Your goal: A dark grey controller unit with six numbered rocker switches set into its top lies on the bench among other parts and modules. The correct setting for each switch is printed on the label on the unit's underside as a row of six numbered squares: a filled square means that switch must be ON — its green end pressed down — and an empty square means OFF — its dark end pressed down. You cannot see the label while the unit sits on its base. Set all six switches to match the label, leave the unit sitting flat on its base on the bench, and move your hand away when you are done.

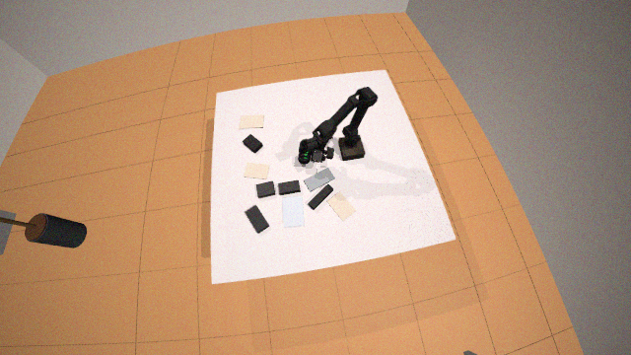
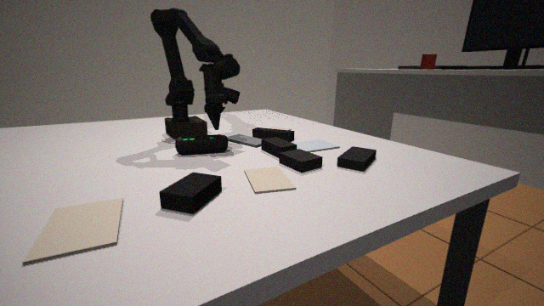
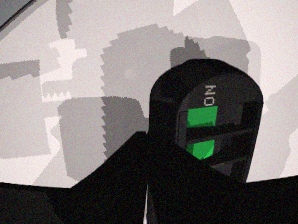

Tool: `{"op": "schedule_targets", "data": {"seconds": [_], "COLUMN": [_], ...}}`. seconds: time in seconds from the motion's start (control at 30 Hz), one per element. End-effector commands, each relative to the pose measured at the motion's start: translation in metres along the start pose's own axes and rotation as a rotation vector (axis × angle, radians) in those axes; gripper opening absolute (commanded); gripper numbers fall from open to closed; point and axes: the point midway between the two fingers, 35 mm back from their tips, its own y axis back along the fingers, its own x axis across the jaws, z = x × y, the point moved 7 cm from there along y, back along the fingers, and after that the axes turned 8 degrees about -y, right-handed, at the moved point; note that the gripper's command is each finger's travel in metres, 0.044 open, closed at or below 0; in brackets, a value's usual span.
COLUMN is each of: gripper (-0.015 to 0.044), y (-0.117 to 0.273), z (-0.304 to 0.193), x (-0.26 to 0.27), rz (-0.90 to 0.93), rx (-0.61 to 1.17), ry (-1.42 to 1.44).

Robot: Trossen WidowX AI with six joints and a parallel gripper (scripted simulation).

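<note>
The dark grey controller unit [image 1: 305, 154] [image 2: 201, 146] [image 3: 192, 75] sits on the bench near the arm's base, switches facing up. In the wrist view its "ON" mark and two green switch ends show at the upper end; the fingers hide its lower switches. The exterior view shows two green ends close together and one farther right; the other switches cannot be made out. The underside label is hidden. My gripper [image 2: 217, 128] [image 3: 146, 141] is shut and empty, pointing down, with its tips above or just beyond the unit in the exterior view; contact cannot be told.
A grey plate [image 1: 319, 178] and a long black bar [image 1: 320, 196] lie near the unit. Several black blocks [image 1: 289, 187] [image 2: 190, 193], beige plates [image 1: 256, 171] [image 2: 269, 179] and a pale blue plate [image 1: 293, 212] [image 2: 319, 145] lie farther out on the bench.
</note>
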Motion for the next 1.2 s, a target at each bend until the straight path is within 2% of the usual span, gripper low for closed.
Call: {"op": "schedule_targets", "data": {"seconds": [0.0,1.17], "gripper": [0.0000,0.0000], "y": [-0.004,-0.052], "z": [-0.001,-0.003], "x": [0.001,0.016], "rz": [0.000,0.001], "rx": [0.005,0.008], "ry": [-0.003,-0.002]}}
